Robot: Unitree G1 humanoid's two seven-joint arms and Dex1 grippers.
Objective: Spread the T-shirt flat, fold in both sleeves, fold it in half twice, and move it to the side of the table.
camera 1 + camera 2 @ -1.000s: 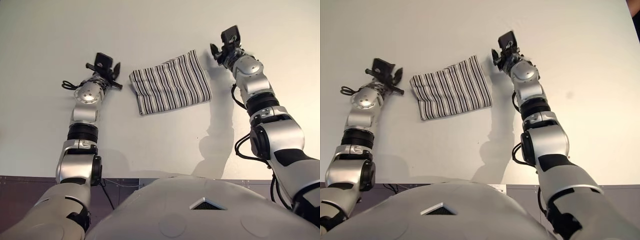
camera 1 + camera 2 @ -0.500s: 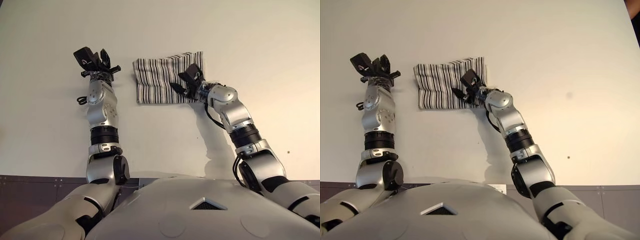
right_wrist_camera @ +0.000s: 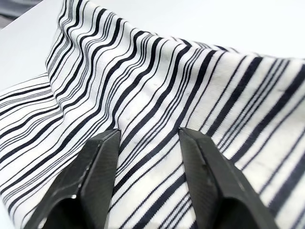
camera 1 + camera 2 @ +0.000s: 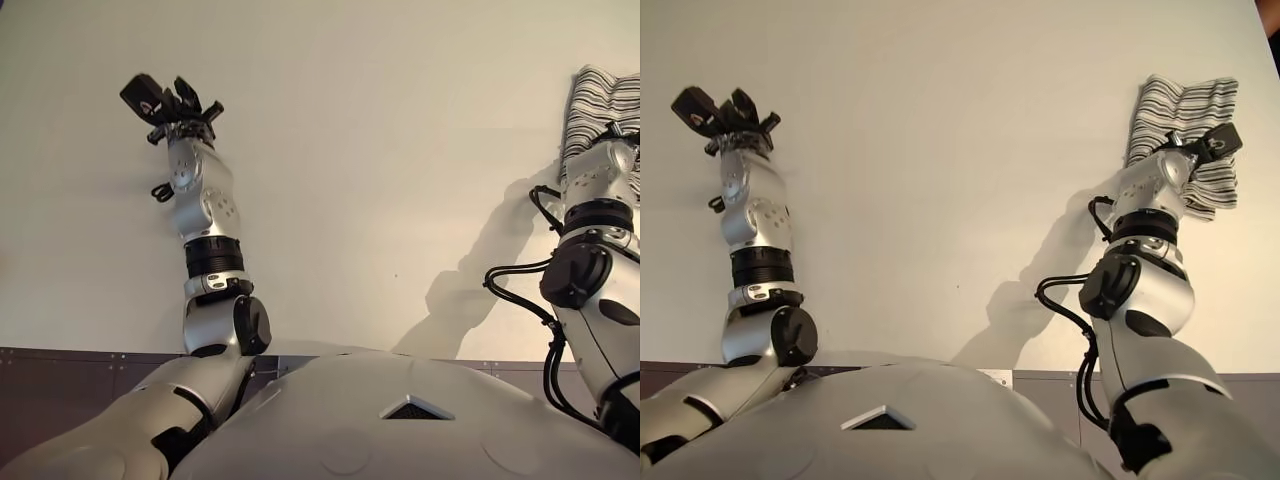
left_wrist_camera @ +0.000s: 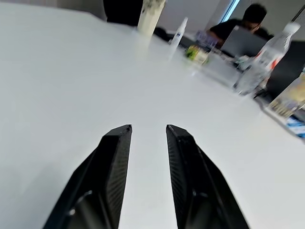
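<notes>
My left hand is raised at the far left, over the bare white surface, well apart from the shirt. Its two black fingers stand parted with just the surface showing in the gap; it is released and holds nothing. Beyond it, toward the far end of the surface, stand a few bottles and a laptop, all blurred. The middle of the surface lies between my two arms. At the far right my right arm reaches out to the T-shirt, which lies as a small folded bundle of black-and-white stripes close to the right edge of the surface, its far side rumpled into soft ridges. My right hand sits on the shirt's near right part. Seen from the wrist, this hand's fingers are spread apart with their tips down at the striped cloth. The fabric runs flat across the gap rather than being pinched up between them. So this hand is released as well, resting on the shirt and not gripping it. The stripes run slantwise under the fingers, and a fold ridge shows beyond the tips, with white surface past it.
</notes>
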